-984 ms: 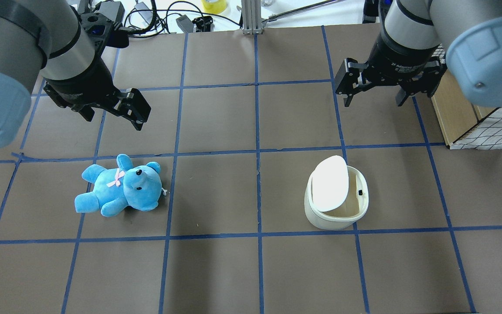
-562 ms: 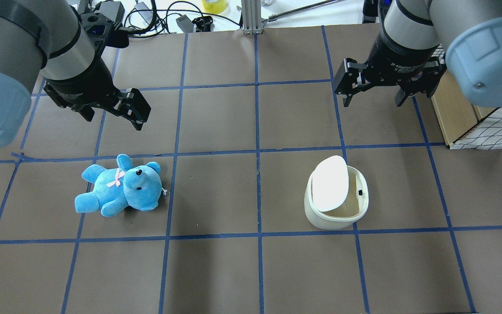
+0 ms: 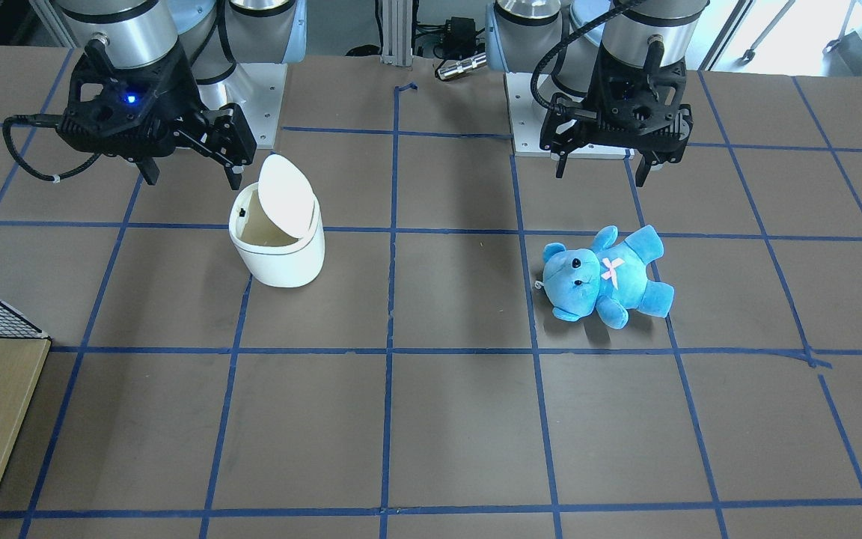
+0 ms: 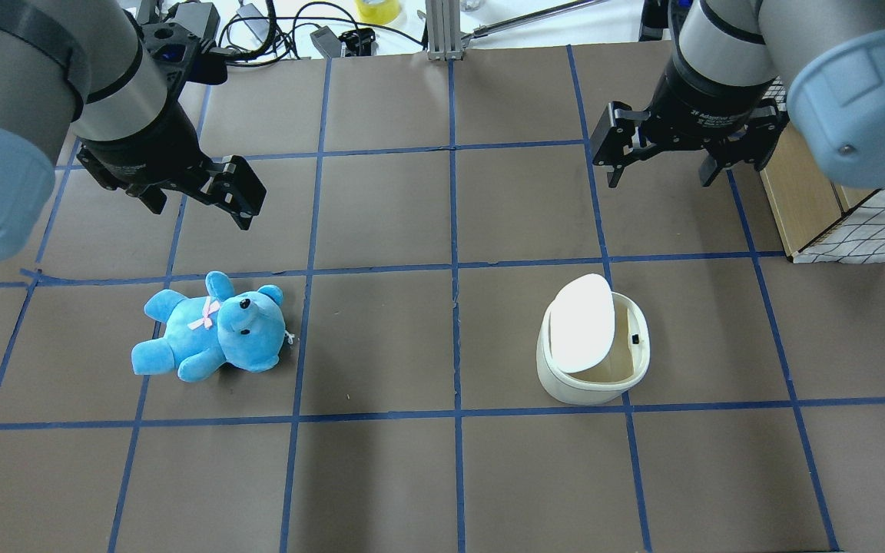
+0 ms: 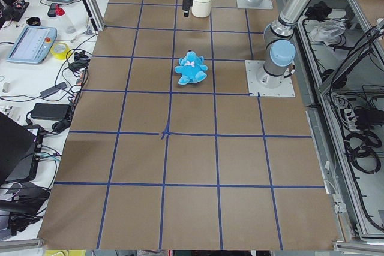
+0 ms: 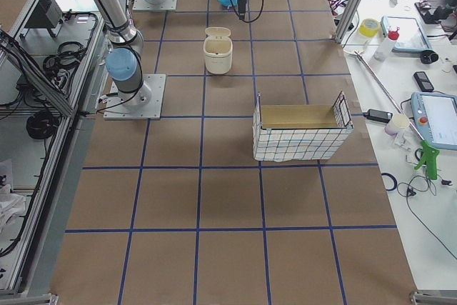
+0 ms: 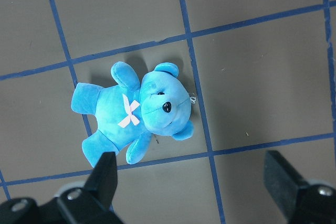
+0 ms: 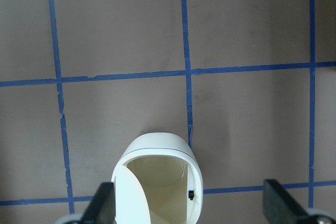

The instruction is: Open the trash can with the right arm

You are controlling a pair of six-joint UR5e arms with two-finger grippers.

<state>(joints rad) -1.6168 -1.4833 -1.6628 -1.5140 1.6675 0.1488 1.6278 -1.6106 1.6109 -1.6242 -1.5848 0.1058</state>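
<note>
The trash can (image 4: 592, 361) stands on the tabletop (image 4: 381, 476) on my right-hand side. Its lid (image 4: 582, 322) is already tipped up on the can's 9 o'clock side in the overhead view, and the mouth lies bare toward 3 o'clock. The lid's long axis runs roughly 12 to 6.

From my right jaws the can lies at about 7 o'clock, well apart and nearer my base than they are. In the right wrist view it sits at 6 o'clock, low between the two fingers, so I am lined up with it but not touching. Those jaws are spread wide and hold nothing.

My right arm (image 4: 719, 54) is by far the nearer. My left jaws, also spread and empty, hang at 12 o'clock of the teddy bear (image 4: 212, 330), away at the can's 9 o'clock.

I judge the opening done. Whether the lid is fully back or only propped up, I cannot tell from here. Any further touch would mean coming back along that 7 o'clock line.
</note>
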